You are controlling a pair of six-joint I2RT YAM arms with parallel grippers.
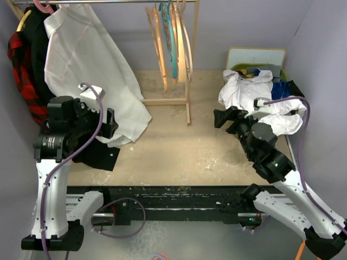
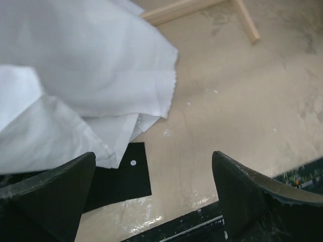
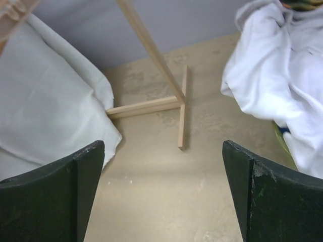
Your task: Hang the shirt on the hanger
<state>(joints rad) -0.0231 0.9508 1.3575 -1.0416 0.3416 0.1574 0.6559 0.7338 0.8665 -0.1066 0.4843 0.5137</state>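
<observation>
My right claw (image 1: 222,117) hangs above the table (image 1: 179,146) with its fingers spread wide and nothing between them, as the wrist view confirms (image 3: 161,194). The shirt (image 1: 255,100), a wrinkled white heap, lies just to the right of this claw and slightly beyond it, its folds filling the upper right of that wrist view (image 3: 275,75). The hanger (image 1: 160,51), pale wood and seen edge-on, hangs beside a teal hanger (image 1: 171,43) on the wooden rack (image 1: 190,92), well ahead of my right claw and to its left. The rack's foot (image 3: 151,106) lies straight ahead between the fingers. My left claw (image 1: 111,125) is likewise wide apart and empty (image 2: 154,199). A smooth white garment (image 1: 87,70) drapes just ahead of it and to its left, its hem (image 2: 86,75) lying on the table just beyond the lower end of a hanging black garment (image 2: 121,176) below the fingers. A red plaid garment (image 1: 21,59) hangs farther left.
</observation>
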